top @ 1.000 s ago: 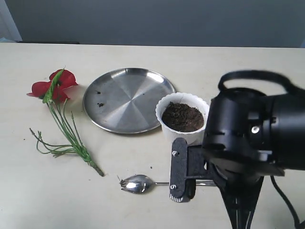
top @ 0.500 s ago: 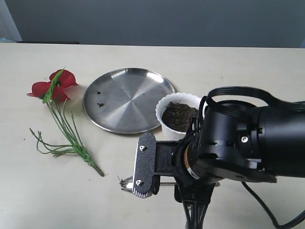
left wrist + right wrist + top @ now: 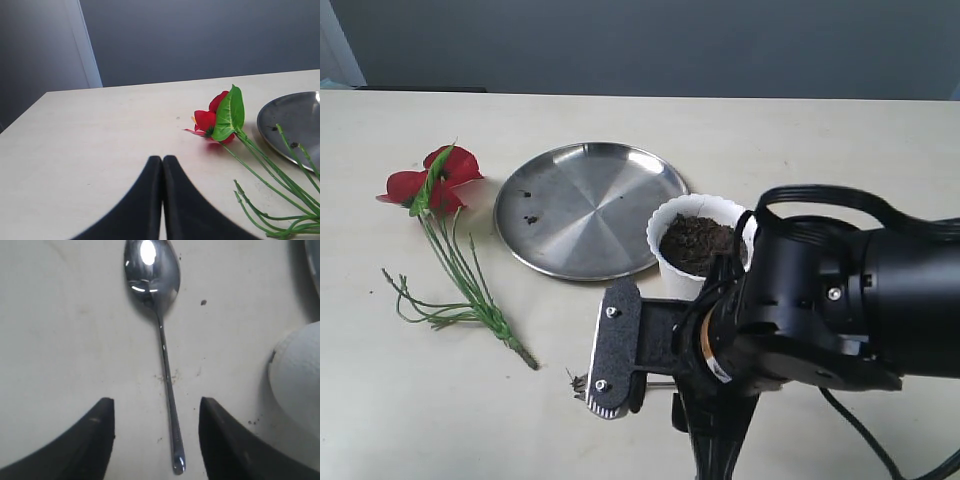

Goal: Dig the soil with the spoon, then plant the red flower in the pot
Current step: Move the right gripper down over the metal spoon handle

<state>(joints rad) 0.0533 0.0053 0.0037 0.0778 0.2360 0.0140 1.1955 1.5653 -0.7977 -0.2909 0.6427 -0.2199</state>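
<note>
Right wrist view gives me the relation that matters. The spoon (image 3: 164, 360) lies flat on the table (image 3: 770, 130), and its thin handle runs lengthwise into the gap between the two fingers of my right gripper (image 3: 156, 407). Those fingers stand spread wide with nothing between them but the handle's end, which sits a little nearer the finger on the pot's side. The bowl points away from me, so the spoon's long axis lies across the direction my fingers close in. I judge that a fair line-up for coming down and pinching the handle. The pot (image 3: 297, 385) stands just beside that same finger, apart from the spoon, with the soil (image 3: 692, 240) inside it. The red flower (image 3: 432, 180) lies across the table beside the steel plate (image 3: 585, 205). My left gripper (image 3: 162, 162) is high off the table, away from the flower, fingers pressed together and empty, so the right arm is the nearer one to the spoon.
</note>
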